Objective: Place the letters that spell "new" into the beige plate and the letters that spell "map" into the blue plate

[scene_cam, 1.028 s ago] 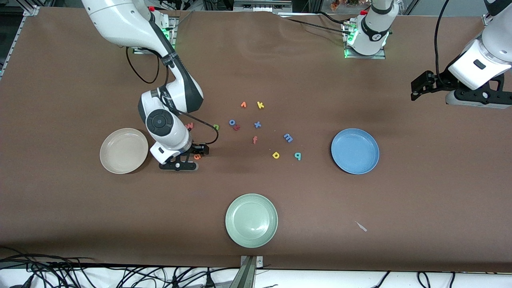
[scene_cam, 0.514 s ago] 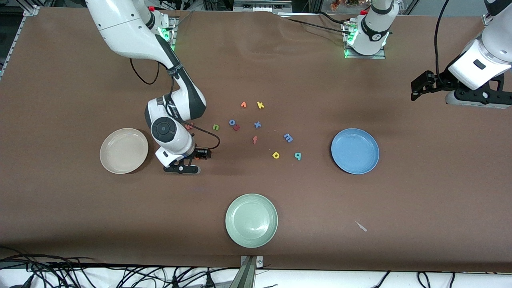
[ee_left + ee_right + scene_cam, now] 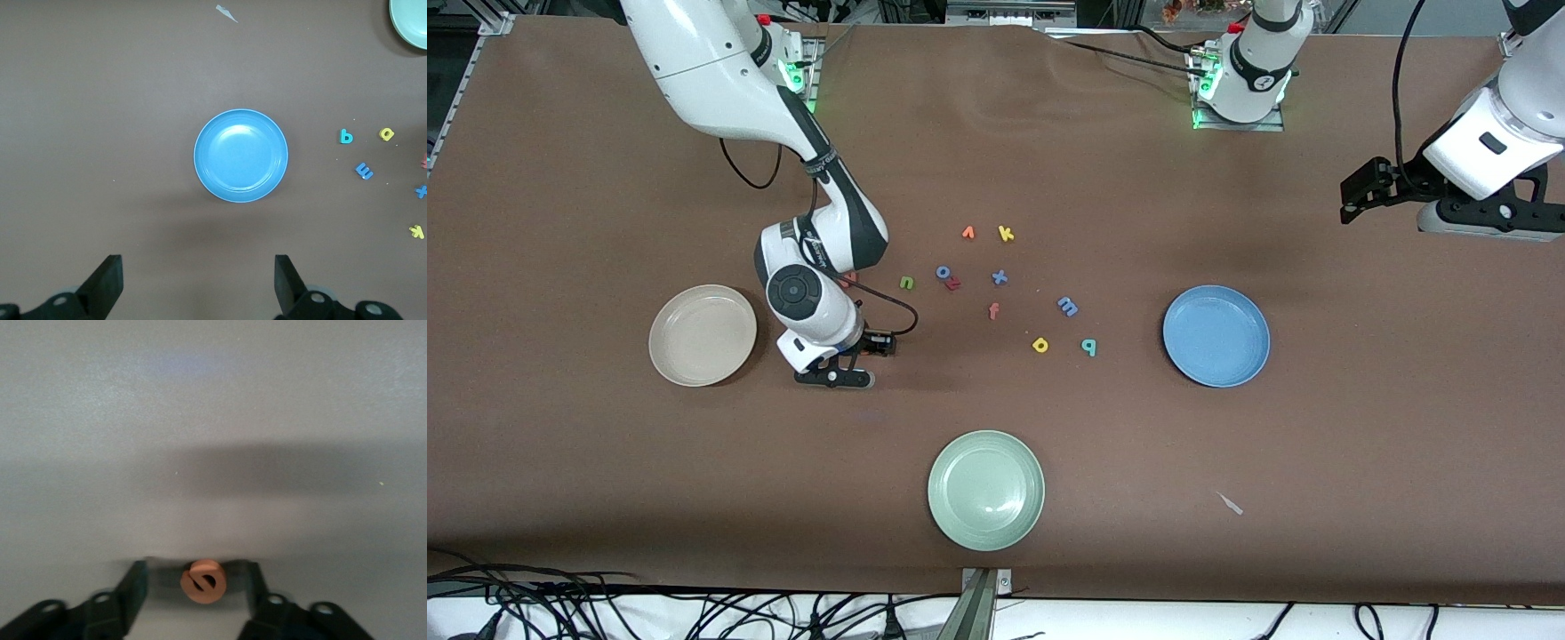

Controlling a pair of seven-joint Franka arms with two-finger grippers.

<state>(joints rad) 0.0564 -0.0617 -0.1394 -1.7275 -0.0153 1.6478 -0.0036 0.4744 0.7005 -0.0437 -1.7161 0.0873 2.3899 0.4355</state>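
My right gripper is down at the table beside the beige plate. In the right wrist view the orange "e" lies between the gripper's two fingers, which stand open with a gap on each side of it. The front view hides the "e" under the hand. The pinkish "w" peeks out beside the right arm and the green "n" lies near it. The light blue "m", yellow "a" and teal "p" lie near the blue plate. My left gripper waits open, high at its own end.
A pale green plate sits nearest the front camera. Spare letters lie mid-table: orange "v", yellow "k", blue "o", red "z", blue "x", red "f". A pale scrap lies nearer the camera than the blue plate.
My right gripper has shifted over the orange "e", which now hides beneath it, and its fingers have narrowed. The left arm has not moved.
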